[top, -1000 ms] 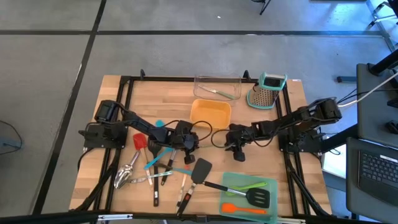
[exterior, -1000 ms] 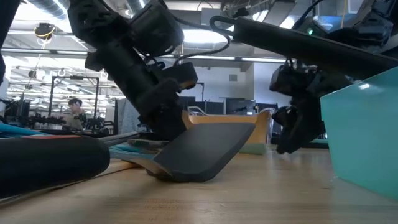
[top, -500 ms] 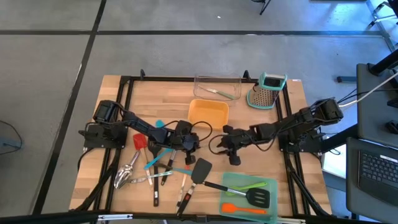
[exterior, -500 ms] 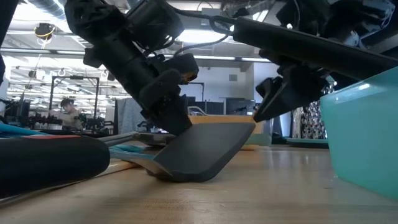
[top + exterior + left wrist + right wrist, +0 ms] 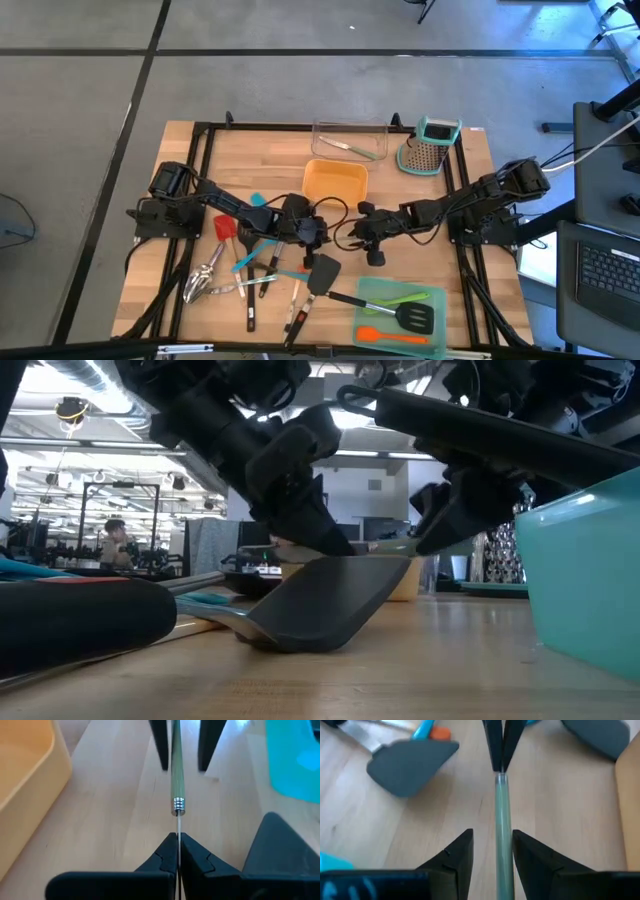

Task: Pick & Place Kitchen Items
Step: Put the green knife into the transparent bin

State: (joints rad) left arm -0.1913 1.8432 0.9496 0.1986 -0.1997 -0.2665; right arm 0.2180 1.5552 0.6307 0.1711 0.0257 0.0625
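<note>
We're mid-table now, both arms meeting just near of the orange tray (image 5: 337, 181). Left gripper (image 5: 178, 851) is clamped tight on the thin metal end of a slim green-handled utensil (image 5: 176, 765), pads pressed together w/ the metal sliver between them. The handle runs straight out toward the right gripper (image 5: 492, 851), whose fingers (image 5: 458, 854) stand apart, one each side of the handle, w/ daylight visible on only one side, so not squeezing it. In the high view we see the two grippers nose to nose, left gripper (image 5: 312, 234) & right gripper (image 5: 362, 230), w/ the utensil bridging the gap above the wood table (image 5: 440, 210).

Rest of the kitchen items: a black spatula (image 5: 322, 274) lies just near of the handoff spot; a pile of red, teal, steel & black tools (image 5: 240, 262) sits on the left-near side. The teal-green tray (image 5: 435, 325) at near right holds a black slotted turner (image 5: 398, 314), a green tool & an orange one. Clear tray (image 5: 350, 138) at far centre has one small utensil in it. Box grater (image 5: 431, 146) at far right.
</note>
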